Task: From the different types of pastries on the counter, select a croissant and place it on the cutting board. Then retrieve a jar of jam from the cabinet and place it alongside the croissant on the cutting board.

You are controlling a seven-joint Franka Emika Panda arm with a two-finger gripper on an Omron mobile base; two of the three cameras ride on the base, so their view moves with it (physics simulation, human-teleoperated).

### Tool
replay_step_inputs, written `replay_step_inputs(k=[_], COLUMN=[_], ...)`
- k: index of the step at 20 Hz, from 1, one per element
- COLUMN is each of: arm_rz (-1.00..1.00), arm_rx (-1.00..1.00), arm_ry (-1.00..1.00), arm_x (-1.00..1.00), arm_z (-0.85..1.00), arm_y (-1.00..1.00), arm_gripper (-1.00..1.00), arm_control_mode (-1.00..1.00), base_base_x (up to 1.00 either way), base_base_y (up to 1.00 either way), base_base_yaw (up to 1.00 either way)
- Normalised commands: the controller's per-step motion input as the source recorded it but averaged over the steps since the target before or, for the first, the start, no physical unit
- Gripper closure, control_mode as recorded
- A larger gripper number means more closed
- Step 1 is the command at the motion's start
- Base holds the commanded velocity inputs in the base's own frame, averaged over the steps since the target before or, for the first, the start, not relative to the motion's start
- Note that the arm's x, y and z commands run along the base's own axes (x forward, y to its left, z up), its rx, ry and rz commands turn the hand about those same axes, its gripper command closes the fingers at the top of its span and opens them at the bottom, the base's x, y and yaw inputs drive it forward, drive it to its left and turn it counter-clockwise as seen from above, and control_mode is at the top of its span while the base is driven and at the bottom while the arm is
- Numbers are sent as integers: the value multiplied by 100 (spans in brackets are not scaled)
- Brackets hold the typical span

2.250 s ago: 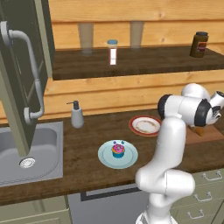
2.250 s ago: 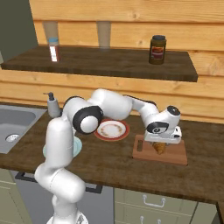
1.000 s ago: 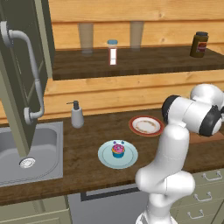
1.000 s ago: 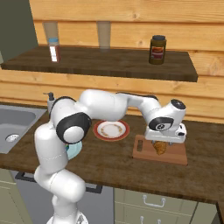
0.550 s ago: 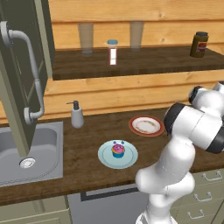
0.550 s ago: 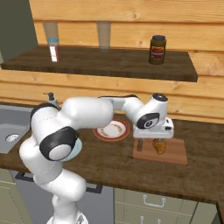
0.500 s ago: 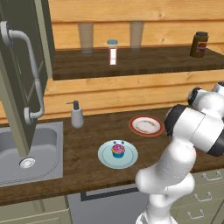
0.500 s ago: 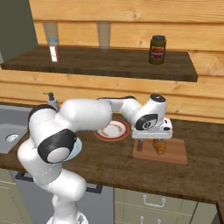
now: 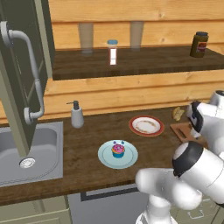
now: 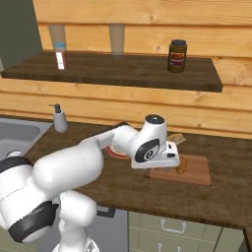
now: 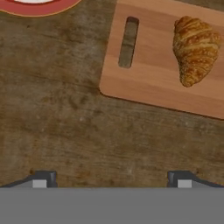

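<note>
The croissant [image 11: 194,49] lies flat on the cutting board [image 11: 148,74], golden-brown and flaky, ridged across its back and tapering to a point at one end. In the hand view it sits well in from the board's edges, with bare wood between it and the slot-shaped handle hole. The board has rounded corners and lies flat on the counter [image 11: 65,109], whose dark planks stretch bare from the board's near edge to the gripper [image 11: 111,179].

The gripper's jaws stand wide apart with nothing between them, above bare counter just in front of the board's left end. In the right base view the hand hangs low by the board's left end [image 10: 194,170], the croissant [image 10: 182,167] just right of it.

The red-rimmed plate [image 9: 146,126] lies just left of the board [image 9: 183,130], close but not touching. A small pale yellow item [image 9: 178,113] sits behind the board by the wall. Farther left and nearer, the pink-frosted cupcake [image 9: 117,150] stands on a pale blue plate [image 9: 105,157], with open counter around it. A soap dispenser [image 9: 77,115] stands by the sink [image 9: 48,148]. The cabinet door [image 9: 24,65] hangs open over the sink. On the wall shelf [image 10: 147,74] stands a dark brown jar [image 10: 177,56].
</note>
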Motion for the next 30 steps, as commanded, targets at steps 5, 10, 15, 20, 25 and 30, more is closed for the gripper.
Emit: replay_step_inputs(k=[5,10,15,20,25,30], arm_rz=[0,0,0,0,0,0], arm_rx=[-2,0,0,0,0,0], arm_ry=[-2,0,0,0,0,0], arm_x=[-72,0,0,0,0,0], arm_z=[12,0,0,0,0,0], arm_y=[16,0,0,0,0,0], arm_gripper=[-100,-100,-100,-100,-100,-100], arm_control_mode=[-100,-100,100,100,100,100], base_base_x=[0,0,-5,-68,-94,-100], base_base_y=[0,0,0,0,0,13], base_base_yaw=[0,0,0,0,2,2])
